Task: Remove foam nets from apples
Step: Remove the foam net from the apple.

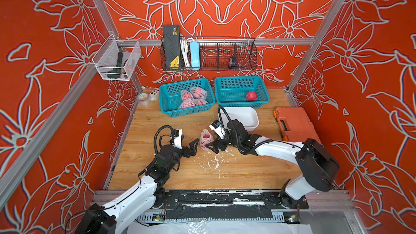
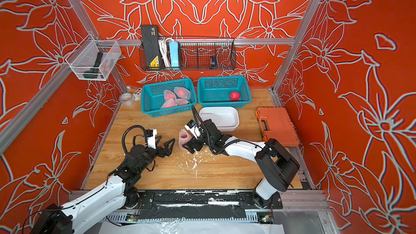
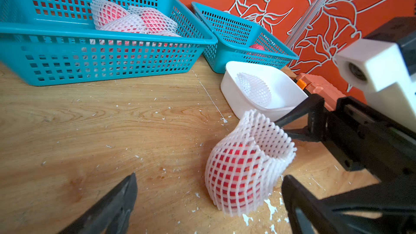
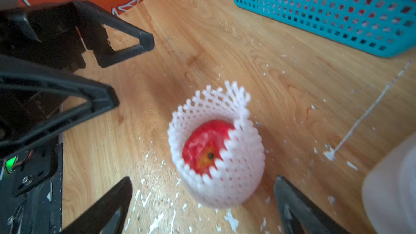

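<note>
- Four apples [image 1: 198, 92] in their foam nets [image 3: 108, 14] are piled in the left teal basket [image 1: 180, 111] at the back of the table.
- Next over, my left gripper [image 1: 195, 147] has its jaws spread wide with nothing in them, parked just left of the one I'm working on.
- That one is a red apple [image 4: 207, 145] standing on the wooden table [image 1: 247, 172]. Its foam net [image 3: 236, 176] is still round the body but gapes open on top, so the fruit shows. White foam crumbs [image 1: 216, 165] lie all around.
- On its right, my right gripper [image 1: 212, 147] is also wide open, with a finger on either side of the net. As far as I can see from the right wrist view, it isn't pinching it.
- Behind that, the white tray [image 1: 253, 127] has one empty net [image 3: 254, 88] in it.
- Further back, the right teal basket [image 1: 243, 104] holds one bare apple [image 1: 251, 95].
- An orange case [image 1: 295, 124] sits far right.
</note>
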Controlling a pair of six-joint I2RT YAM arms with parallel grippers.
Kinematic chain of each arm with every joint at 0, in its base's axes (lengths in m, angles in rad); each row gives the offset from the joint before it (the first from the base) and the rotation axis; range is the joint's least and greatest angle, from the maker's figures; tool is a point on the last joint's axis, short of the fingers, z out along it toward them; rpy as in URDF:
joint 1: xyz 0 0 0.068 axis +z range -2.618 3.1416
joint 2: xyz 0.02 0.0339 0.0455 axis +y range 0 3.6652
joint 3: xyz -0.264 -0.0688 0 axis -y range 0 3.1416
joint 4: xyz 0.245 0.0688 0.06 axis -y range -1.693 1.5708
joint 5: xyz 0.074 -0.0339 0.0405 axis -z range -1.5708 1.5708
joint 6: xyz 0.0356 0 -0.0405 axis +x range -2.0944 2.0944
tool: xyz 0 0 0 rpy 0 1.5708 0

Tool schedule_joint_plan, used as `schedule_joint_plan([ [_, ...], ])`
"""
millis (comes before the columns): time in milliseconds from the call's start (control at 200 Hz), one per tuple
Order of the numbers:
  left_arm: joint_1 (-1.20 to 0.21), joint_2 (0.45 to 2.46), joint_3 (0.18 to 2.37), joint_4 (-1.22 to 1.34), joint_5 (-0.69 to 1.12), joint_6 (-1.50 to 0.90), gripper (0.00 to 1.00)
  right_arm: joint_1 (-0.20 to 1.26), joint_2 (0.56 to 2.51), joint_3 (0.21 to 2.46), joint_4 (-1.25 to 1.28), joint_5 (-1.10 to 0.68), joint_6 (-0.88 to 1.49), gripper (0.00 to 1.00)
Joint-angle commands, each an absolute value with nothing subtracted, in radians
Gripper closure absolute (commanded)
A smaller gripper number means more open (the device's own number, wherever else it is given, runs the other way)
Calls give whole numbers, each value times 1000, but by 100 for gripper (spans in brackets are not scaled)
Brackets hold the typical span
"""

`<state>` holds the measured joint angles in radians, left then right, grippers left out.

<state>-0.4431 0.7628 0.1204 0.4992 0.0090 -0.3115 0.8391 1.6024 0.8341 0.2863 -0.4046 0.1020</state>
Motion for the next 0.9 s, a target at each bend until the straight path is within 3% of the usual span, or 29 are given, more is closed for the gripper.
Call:
schedule_joint_plan([
  [0,-440,752,113,539,33,-303,3,849,1668,873,452,-388,73,3],
  [90,-441,734,97,543,29,-302,2,849,1741,920,455,-419,72,17],
  [255,-442,718,101,519,23,-301,3,849,1784,967,442,-427,81,62],
  [325,-442,716,102,518,25,-302,2,847,1768,985,412,-447,75,73],
  [415,-442,719,99,532,22,-306,2,847,1726,988,388,-462,65,100],
  [896,-441,846,150,588,98,-279,3,772,1483,979,206,-400,61,100],
])
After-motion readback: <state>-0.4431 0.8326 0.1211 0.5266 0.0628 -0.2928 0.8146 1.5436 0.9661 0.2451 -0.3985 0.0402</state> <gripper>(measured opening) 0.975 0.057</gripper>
